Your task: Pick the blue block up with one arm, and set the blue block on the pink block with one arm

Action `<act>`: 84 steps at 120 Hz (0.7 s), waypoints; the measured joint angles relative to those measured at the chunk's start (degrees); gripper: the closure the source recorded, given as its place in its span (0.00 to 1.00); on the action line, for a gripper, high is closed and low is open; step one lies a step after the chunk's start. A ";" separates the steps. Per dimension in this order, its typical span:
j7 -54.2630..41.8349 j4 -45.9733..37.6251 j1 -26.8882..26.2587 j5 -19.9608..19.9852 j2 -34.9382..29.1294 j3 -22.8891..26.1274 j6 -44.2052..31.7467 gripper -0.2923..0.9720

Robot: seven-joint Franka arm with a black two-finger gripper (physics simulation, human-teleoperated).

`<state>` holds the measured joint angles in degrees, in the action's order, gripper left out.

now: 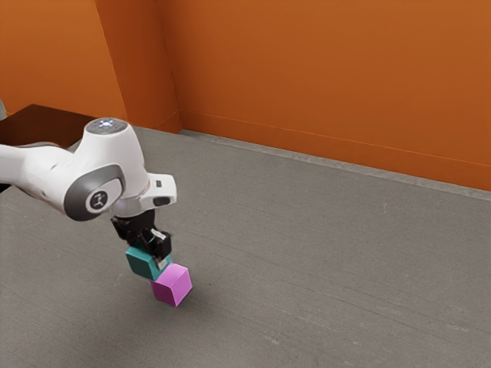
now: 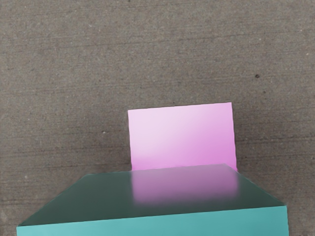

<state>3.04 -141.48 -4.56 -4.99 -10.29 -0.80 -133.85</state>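
Note:
A teal-blue block (image 1: 143,263) hangs just above the grey floor, held in my black gripper (image 1: 147,253), whose fingers are shut on its sides. The pink block (image 1: 172,284) rests on the floor right beside it, toward the exterior view's right and slightly lower, with the two nearly touching at a corner. In the wrist view the blue block (image 2: 162,206) lies large right under my hand, and the pink block (image 2: 181,136) sits just beyond it, its top face showing and mirrored in the blue block's glossy surface.
Grey concrete-like floor (image 1: 322,253) spreads out on all sides of the blocks. Orange walls (image 1: 322,69) stand at the back, far from the hand. A dark brown surface (image 1: 38,123) lies at the exterior view's upper left behind the arm.

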 joint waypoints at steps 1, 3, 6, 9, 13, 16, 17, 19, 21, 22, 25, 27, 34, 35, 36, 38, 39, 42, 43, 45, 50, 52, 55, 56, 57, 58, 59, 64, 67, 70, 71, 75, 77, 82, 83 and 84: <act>-0.01 -0.03 -0.01 0.00 -0.03 -0.04 0.02 0.47; -0.03 -0.08 0.00 0.00 -0.09 -0.07 0.06 0.47; -0.05 -0.13 0.00 0.01 -0.10 -0.10 0.10 0.47; -0.07 -0.16 0.00 0.01 0.07 -0.12 0.10 0.47; -0.11 -0.19 0.00 0.02 0.40 -0.14 0.06 0.47; -0.13 -0.20 -0.01 0.02 0.67 -0.16 0.02 0.47; -0.14 -0.20 -0.02 0.02 0.75 -0.17 0.00 0.47; -0.15 -0.21 -0.01 0.02 0.89 -0.19 -0.03 0.47; -0.17 -0.21 -0.01 0.02 1.03 -0.21 -0.07 0.47; -0.17 -0.21 -0.01 0.02 1.10 -0.21 -0.10 0.47; -0.19 -0.19 -0.01 0.02 1.26 -0.23 -0.18 0.47; -0.21 -0.17 -0.01 0.02 1.33 -0.23 -0.22 0.47; -0.24 -0.12 -0.01 0.02 1.46 -0.24 -0.36 0.47; -0.23 -0.11 0.00 0.02 1.47 -0.23 -0.38 0.47; -0.23 -0.10 0.00 0.02 1.48 -0.22 -0.39 0.47; -0.22 -0.09 0.00 0.02 1.49 -0.20 -0.42 0.47; -0.21 -0.08 0.00 0.02 1.50 -0.20 -0.44 0.47; -0.19 -0.07 -0.01 0.03 1.51 -0.18 -0.48 0.47; -0.18 -0.06 -0.01 0.04 1.51 -0.18 -0.49 0.47; -0.16 -0.06 -0.01 0.04 1.51 -0.18 -0.51 0.47; -0.11 0.00 -0.01 0.06 1.57 -0.17 -0.56 0.47; -0.09 0.03 -0.01 0.06 1.65 -0.16 -0.58 0.47; -0.06 0.12 -0.01 0.07 1.78 -0.16 -0.60 0.47; -0.05 0.17 -0.01 0.07 1.86 -0.16 -0.61 0.47; -0.04 0.29 -0.01 0.08 1.98 -0.16 -0.61 0.47; -0.03 0.40 -0.01 0.08 2.11 -0.16 -0.62 0.47; -0.02 0.50 -0.01 0.09 2.24 -0.16 -0.63 0.47; 0.04 0.87 -0.01 0.14 2.68 -0.16 -0.65 0.47; 0.08 1.20 -0.01 0.18 2.97 -0.14 -0.67 0.47; 0.12 1.48 -0.02 0.21 3.24 -0.15 -0.68 0.47; 0.14 1.55 -0.01 0.22 3.31 -0.14 -0.68 0.47; 0.19 1.91 -0.01 0.24 3.59 -0.12 -0.70 0.47; 0.21 2.12 -0.01 0.24 3.71 -0.12 -0.70 0.47; 0.26 2.66 0.00 0.22 3.95 -0.10 -0.71 0.47; 0.27 2.74 0.00 0.22 4.02 -0.09 -0.71 0.47; 0.28 2.81 -0.01 0.22 4.08 -0.09 -0.71 0.47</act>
<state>3.32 -138.67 -4.56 -4.77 -6.22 -0.89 -134.56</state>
